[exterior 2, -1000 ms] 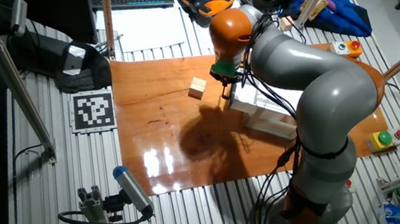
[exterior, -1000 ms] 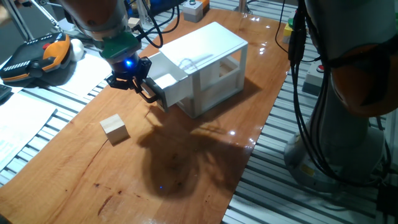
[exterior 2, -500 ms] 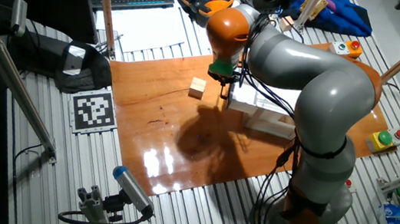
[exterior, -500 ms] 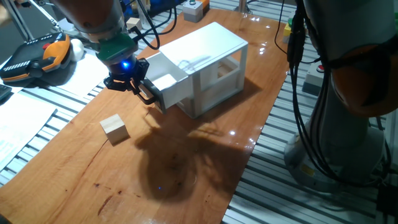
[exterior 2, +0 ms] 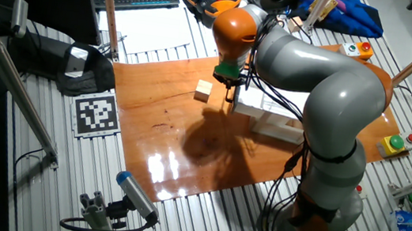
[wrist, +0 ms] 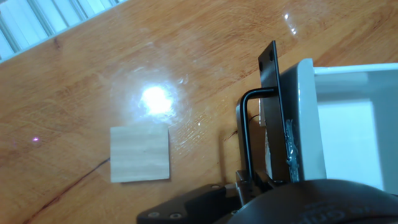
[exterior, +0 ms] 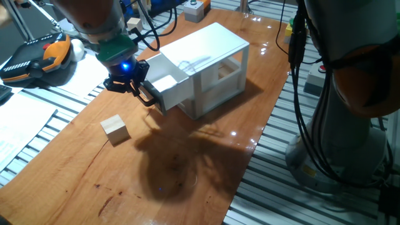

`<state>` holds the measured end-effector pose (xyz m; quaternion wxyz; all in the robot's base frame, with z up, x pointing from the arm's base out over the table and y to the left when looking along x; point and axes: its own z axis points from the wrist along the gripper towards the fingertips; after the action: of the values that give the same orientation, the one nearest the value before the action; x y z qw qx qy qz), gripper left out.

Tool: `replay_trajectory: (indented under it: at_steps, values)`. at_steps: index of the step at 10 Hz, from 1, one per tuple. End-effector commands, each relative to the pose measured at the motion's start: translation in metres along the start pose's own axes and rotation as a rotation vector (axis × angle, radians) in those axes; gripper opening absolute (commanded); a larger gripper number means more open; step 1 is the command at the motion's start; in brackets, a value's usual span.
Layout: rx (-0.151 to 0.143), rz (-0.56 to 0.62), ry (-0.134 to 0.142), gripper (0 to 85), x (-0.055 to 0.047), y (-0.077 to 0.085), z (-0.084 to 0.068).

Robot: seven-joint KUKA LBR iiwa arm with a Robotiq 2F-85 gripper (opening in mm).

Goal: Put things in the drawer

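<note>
barely anything has moved since the earlier frame: the gripper has stayed almost in place at the drawer front. the cube lies on the tabletop, apart from the drawer, off its handle side. the drawer stands pulled out of the cabinet. whether the gripper's fingers are apart or clamped on the handle, i cannot tell.

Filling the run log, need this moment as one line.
drawer: pulled open | gripper: at handle, grip unclear | cube: on table, not in drawer
</note>
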<state>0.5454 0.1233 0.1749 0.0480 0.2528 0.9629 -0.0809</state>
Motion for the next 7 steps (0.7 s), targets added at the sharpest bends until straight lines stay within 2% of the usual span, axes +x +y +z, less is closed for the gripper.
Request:
replay_trajectory:
  at_steps: [1,5,7]
  values:
    - [-0.002,0.0,0.003,0.0,-0.0001,-0.0002,-0.0006]
    - [-0.009,0.001,0.009,0.0,-0.0002,-0.0004,-0.0023]
    - [-0.005,0.0,-0.004,0.0,0.0015,0.0007,-0.0014]
